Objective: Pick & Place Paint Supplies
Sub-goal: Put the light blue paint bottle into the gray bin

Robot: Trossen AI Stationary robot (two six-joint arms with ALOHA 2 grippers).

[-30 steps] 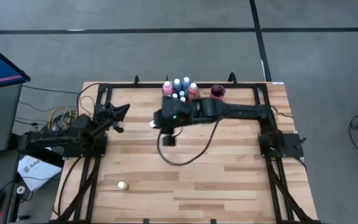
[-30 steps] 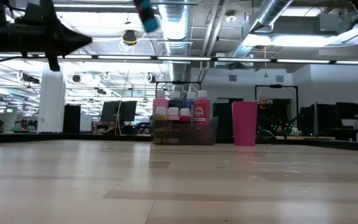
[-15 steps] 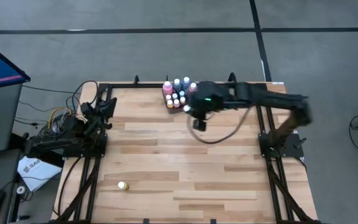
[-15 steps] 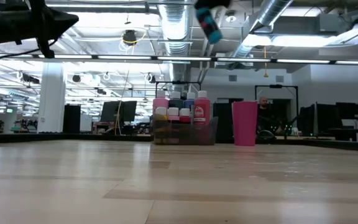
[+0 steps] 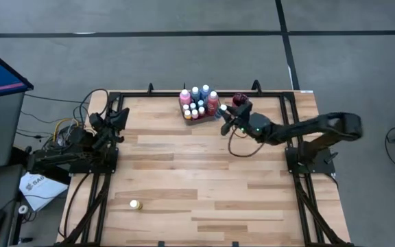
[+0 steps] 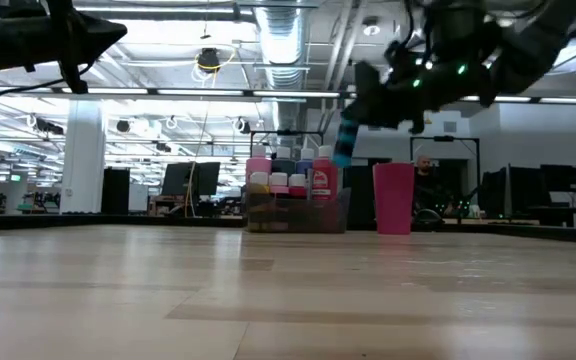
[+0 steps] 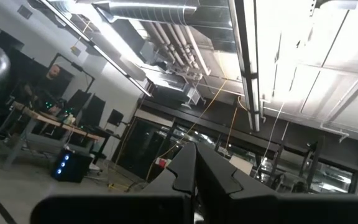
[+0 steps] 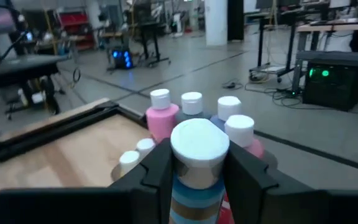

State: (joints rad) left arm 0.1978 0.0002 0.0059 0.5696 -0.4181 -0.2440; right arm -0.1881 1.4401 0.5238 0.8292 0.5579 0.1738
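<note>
In the right wrist view a blue paint bottle with a white cap sits between the fingers of my right gripper. From above, that gripper hovers just right of the grey tray, which holds several capped paint bottles. A lone yellow bottle stands on the table near the front left. My left gripper is shut, empty and raised at the table's left side. No brushes show. My right gripper pinches the blue bottle between its two fingers, just under the white cap; one finger lies on each side. The fingers come about level from the table's right. The bottle hangs below them, slightly tilted, clear of the table.
A red cup stands just behind my right gripper, next to the tray; in the low view it appears as a pink cup. A cable loops from the right arm over the wooden table. Black frame rails run along the table's sides.
My right gripper has carried the blue bottle from over the table's middle toward the far right and down, and now stands beside the tray; it has also turned toward level. My left gripper drew back toward the left edge and tipped up, then kept still.
</note>
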